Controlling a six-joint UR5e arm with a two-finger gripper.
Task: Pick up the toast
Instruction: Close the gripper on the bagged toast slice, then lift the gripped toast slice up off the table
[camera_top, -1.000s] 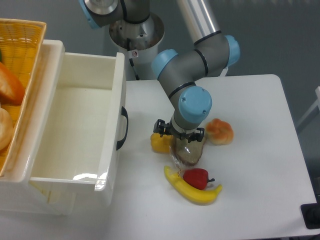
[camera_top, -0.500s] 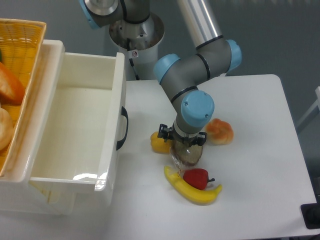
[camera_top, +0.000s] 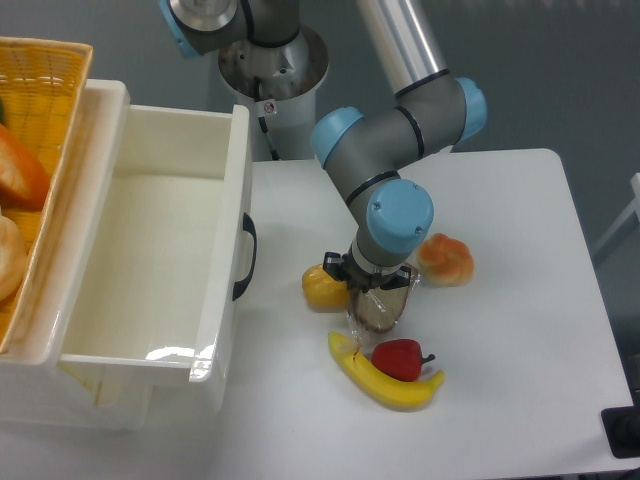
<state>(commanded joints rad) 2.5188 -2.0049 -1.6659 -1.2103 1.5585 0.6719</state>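
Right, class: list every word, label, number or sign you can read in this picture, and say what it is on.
No text can be read.
Small red-and-white sticker on the robot base: too small and blurred to read.
Toast in its clear wrap under the gripper: no print visible.

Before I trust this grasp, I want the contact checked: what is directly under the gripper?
The wrapped toast lies under the gripper, between the yellow pepper and the bun. The fingers are in view, closed on the toast's upper edge, so contact can be seen.
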